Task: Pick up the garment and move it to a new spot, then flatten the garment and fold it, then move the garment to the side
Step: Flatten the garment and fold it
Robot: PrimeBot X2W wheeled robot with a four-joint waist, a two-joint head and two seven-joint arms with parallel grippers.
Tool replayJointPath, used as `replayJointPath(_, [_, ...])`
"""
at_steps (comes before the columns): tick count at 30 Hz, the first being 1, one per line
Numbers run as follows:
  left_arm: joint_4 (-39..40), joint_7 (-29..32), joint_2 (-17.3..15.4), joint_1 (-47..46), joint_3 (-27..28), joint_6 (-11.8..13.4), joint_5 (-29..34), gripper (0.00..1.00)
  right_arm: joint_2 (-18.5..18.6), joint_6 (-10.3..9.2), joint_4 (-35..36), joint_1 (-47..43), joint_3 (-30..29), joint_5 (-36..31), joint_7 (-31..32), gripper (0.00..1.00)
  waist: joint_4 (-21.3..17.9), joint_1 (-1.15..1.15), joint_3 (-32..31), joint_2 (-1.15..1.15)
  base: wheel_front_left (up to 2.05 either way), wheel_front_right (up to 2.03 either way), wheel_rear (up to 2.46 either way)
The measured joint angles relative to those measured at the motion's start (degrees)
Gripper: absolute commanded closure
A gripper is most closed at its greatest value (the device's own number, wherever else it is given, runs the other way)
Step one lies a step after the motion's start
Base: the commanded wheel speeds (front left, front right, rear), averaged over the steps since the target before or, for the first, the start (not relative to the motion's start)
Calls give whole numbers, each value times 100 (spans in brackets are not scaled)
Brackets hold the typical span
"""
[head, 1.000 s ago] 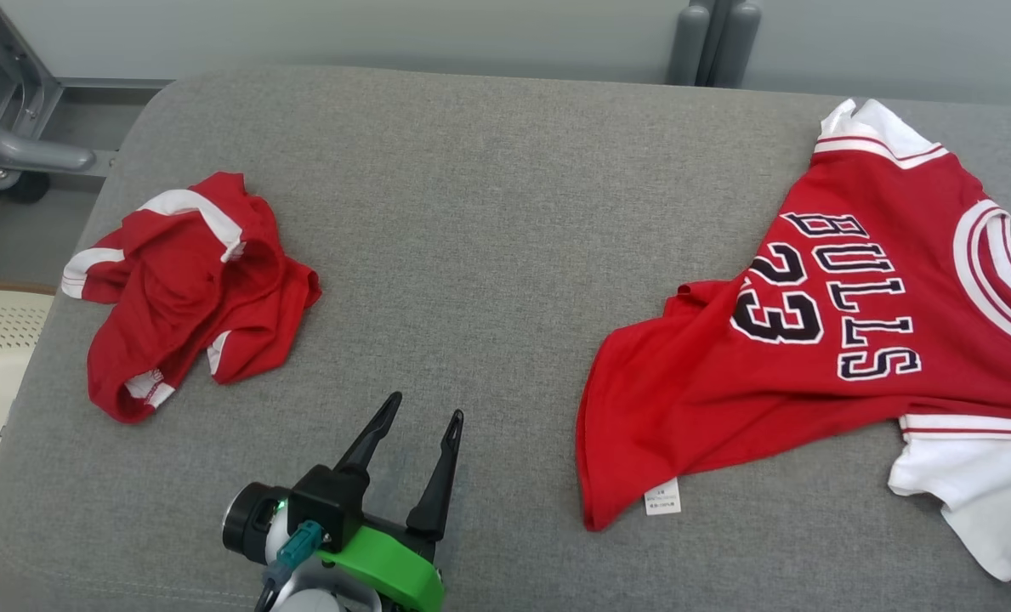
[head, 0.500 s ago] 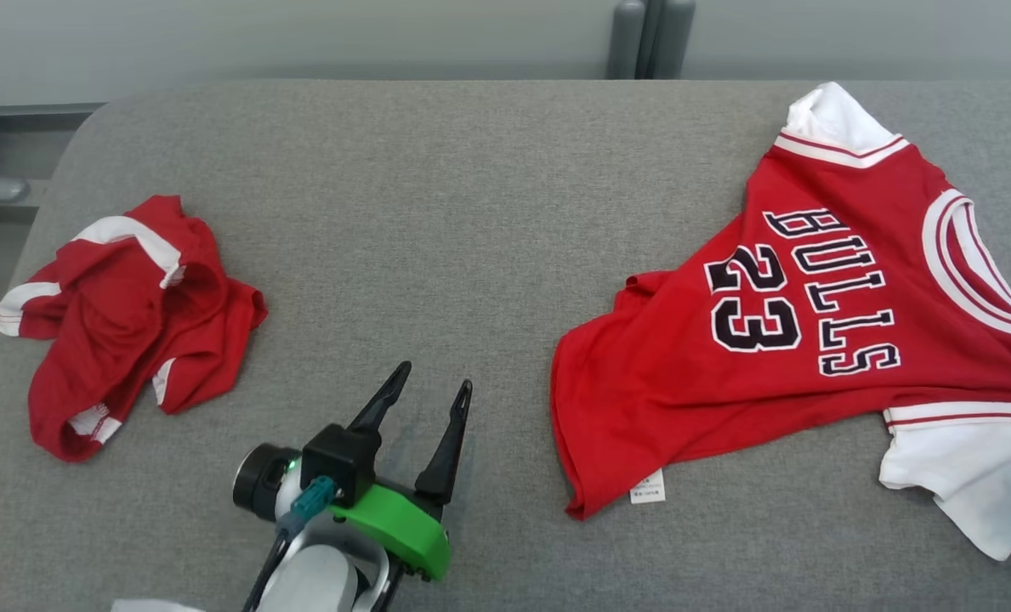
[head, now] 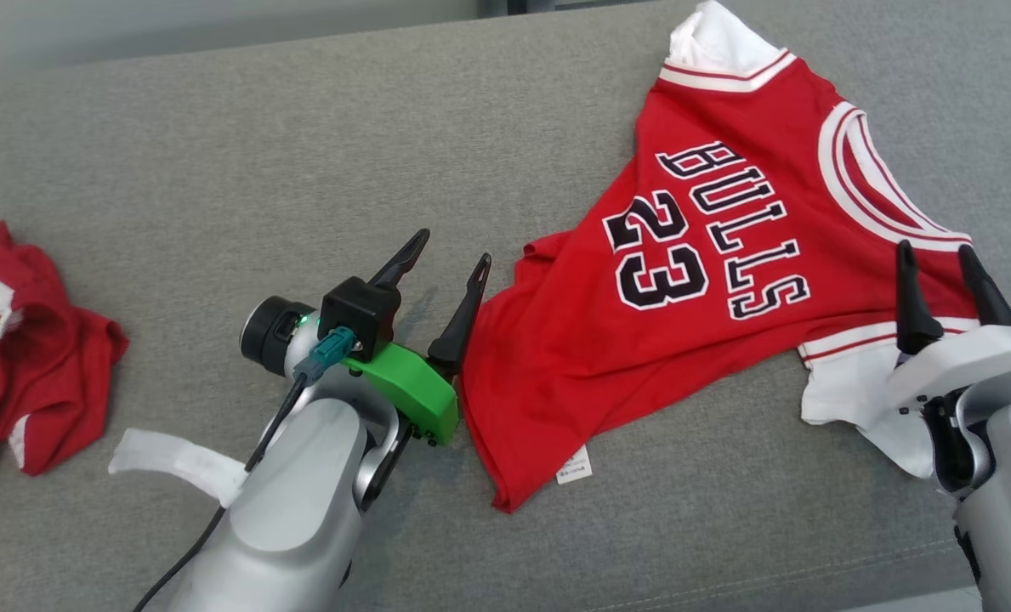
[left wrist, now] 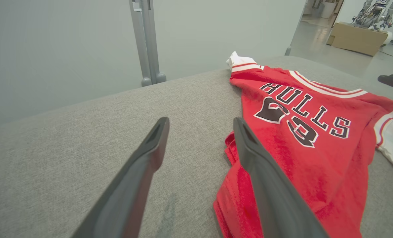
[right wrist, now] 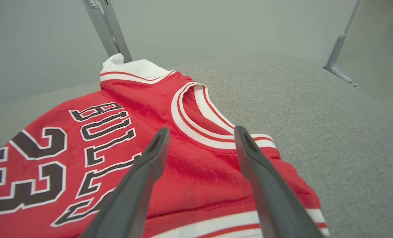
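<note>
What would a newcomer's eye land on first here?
The red Bulls 23 jersey lies spread right of centre on the grey cushion. The open left gripper is at its hem, the open right gripper by its white sleeve. A second, crumpled red garment sits at the far left.

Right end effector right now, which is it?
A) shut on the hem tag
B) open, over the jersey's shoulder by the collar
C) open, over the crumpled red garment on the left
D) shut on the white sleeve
B: the right end effector has its two fingers spread apart over the red shoulder of the jersey, just beside the striped collar, with no cloth pinched between them.
</note>
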State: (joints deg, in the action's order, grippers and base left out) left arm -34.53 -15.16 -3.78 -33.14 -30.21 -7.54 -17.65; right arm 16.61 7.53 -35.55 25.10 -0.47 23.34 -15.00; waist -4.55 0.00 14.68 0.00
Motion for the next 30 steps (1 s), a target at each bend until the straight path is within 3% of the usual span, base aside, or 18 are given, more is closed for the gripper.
replayJointPath(7, [-639,1,33,-398,-291,0,-162,0,-509,0,311,137,218,-105,-4,0,-539,0,394,0,0,0,0])
replayJointPath(16, [-995,1,-7,-605,-220,0,-348,0,-616,0,408,140,274,-127,-4,0,-1036,1,778,0,0,0,0])
replayJointPath(17, [-1017,1,-20,-622,-153,-1,-348,8,-615,0,427,140,259,-127,-4,0,-1070,1,806,0,0,0,0])
replayJointPath(18, [-1027,1,-29,-633,-34,0,-359,27,-614,0,441,140,248,-127,-4,0,-1099,1,831,0,0,0,0])
replayJointPath(21, [-1003,-2,-36,-650,211,0,-320,69,-608,0,464,132,215,-127,-4,0,-1165,1,880,0,0,0,0])
replayJointPath(22, [-1013,-2,-34,-649,225,0,-276,96,-604,0,470,130,202,-127,-4,0,-1172,1,886,0,0,0,0])
replayJointPath(23, [-1016,-2,-27,-647,243,0,-259,100,-602,0,474,124,186,-129,-4,0,-1171,1,883,0,0,0,0])
replayJointPath(30, [-835,-1,8,-592,327,0,-176,100,-622,0,458,91,88,-126,-4,0,-1048,1,818,0,0,0,0])
